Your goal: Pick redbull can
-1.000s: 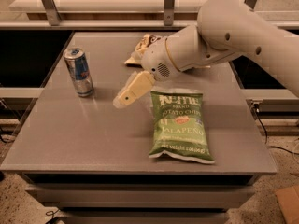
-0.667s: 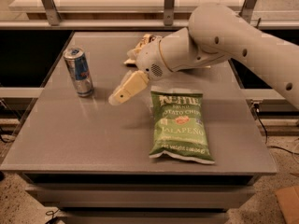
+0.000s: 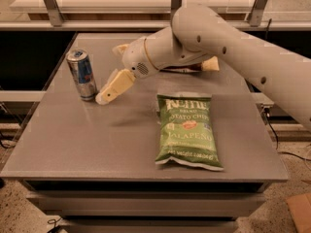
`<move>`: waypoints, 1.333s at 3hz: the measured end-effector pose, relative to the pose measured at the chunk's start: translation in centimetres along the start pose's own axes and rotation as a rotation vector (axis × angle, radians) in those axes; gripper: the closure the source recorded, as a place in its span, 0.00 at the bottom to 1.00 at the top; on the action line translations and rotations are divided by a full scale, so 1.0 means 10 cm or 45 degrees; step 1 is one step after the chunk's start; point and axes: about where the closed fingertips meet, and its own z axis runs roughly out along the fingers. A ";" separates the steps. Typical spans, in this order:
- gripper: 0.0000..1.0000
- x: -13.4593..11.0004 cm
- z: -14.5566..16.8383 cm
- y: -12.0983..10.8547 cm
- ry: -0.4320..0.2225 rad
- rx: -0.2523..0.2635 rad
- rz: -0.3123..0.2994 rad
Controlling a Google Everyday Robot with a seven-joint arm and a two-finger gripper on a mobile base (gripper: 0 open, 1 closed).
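Note:
The redbull can [image 3: 82, 74] stands upright on the left part of the grey table [image 3: 97, 140]; it is slim, blue and silver with a silver top. My gripper [image 3: 108, 74] is just to the right of the can, low over the table and apart from it. Its fingers are spread: one cream finger [image 3: 115, 86] points down-left toward the can's base, the other [image 3: 119, 49] shows behind it. Nothing is held.
A green jalapeño chip bag [image 3: 187, 130] lies flat at the centre right of the table. Another bag [image 3: 204, 66] at the back is mostly hidden by my arm [image 3: 233, 47]. A rail with metal posts [image 3: 51, 6] runs behind the table.
My gripper has moved left toward the can and is now close beside it. The can and the green bag have not moved.

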 end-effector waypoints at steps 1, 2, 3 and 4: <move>0.00 -0.06 0.19 -0.04 -0.027 -0.043 -0.025; 0.18 -0.10 0.31 -0.06 -0.043 -0.075 -0.042; 0.41 -0.14 0.36 -0.08 -0.047 -0.097 -0.059; 0.64 -0.15 0.39 -0.08 -0.045 -0.110 -0.067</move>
